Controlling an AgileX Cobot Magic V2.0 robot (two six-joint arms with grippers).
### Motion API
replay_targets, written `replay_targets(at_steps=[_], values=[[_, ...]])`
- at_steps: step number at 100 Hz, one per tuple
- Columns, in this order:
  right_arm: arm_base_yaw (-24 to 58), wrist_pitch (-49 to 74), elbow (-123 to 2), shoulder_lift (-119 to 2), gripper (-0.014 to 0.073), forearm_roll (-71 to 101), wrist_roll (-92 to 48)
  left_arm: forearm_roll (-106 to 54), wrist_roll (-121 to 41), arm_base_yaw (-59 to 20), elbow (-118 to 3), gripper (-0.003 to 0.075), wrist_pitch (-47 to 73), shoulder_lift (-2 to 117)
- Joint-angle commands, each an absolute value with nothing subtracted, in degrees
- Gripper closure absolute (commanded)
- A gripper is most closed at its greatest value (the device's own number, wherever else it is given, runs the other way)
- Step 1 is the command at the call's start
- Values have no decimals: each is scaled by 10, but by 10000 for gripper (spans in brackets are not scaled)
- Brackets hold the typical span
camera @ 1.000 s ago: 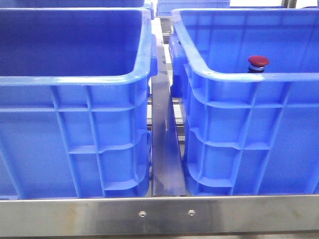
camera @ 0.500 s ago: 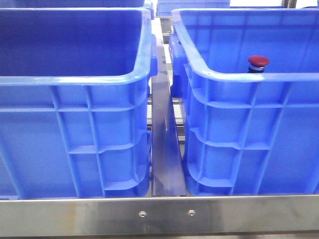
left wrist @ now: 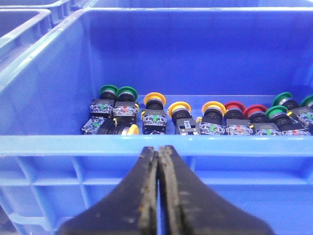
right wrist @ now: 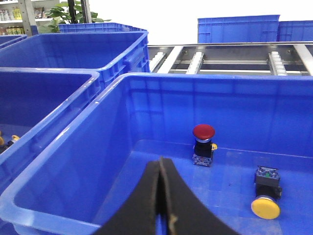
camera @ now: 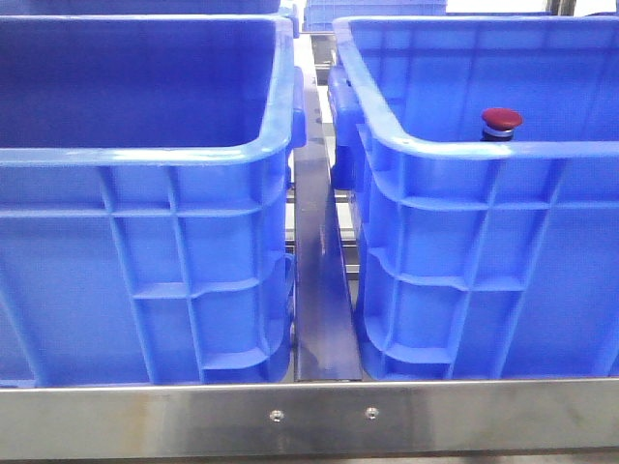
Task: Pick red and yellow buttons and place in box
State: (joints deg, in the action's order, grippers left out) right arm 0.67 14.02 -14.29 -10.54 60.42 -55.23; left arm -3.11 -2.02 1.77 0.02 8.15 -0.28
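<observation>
In the right wrist view a red button stands upright on the floor of a blue box. A yellow button lies on its side close by. My right gripper is shut and empty, hovering over this box's near side. The front view shows the same red button just above the right box's rim. In the left wrist view my left gripper is shut and empty outside the front rim of another crate. That crate holds a row of yellow buttons and red buttons.
Green buttons sit in the same row at both ends. The left crate hides its contents in the front view. A metal rail runs between the two crates. More blue crates and a roller conveyor stand behind.
</observation>
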Motion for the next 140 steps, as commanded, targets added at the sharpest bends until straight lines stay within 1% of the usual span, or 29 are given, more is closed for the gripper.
replay_targets(at_steps=[1, 24, 31, 36, 47, 55, 62, 72, 85, 90, 97, 140], values=[[7, 119, -158, -111, 685, 608, -558, -35, -18, 17, 11, 741, 19, -21], [4, 25, -158, -111, 685, 597, -558, -35, -18, 17, 11, 741, 19, -21], [4, 16, -158, -111, 685, 531, -555, -35, -18, 17, 11, 741, 19, -21], [4, 16, -157, -111, 685, 467, -527, -35, -18, 17, 11, 741, 19, -21], [4, 0, -146, -111, 685, 294, -342, -35, -18, 17, 11, 741, 19, -21], [4, -47, -122, -111, 685, 155, -184, -35, -18, 17, 11, 741, 19, -21], [4, -87, -93, -110, 685, 67, -69, -35, -18, 17, 11, 741, 19, -21], [-7, -108, -49, -90, 685, -11, 22, -35, -18, 17, 11, 741, 19, -21], [-44, -123, 22, -44, 685, -33, 40, -35, -18, 17, 11, 741, 19, -21], [-48, -67, 18, -12, 685, -39, 45, -35, -18, 17, 11, 741, 19, -21], [-48, -54, 20, 24, 685, -40, 45, -35, -18, 17, 11, 741, 19, -21], [-45, -58, 20, 18, 685, -40, 45, -35, -18, 17, 11, 741, 19, -20]])
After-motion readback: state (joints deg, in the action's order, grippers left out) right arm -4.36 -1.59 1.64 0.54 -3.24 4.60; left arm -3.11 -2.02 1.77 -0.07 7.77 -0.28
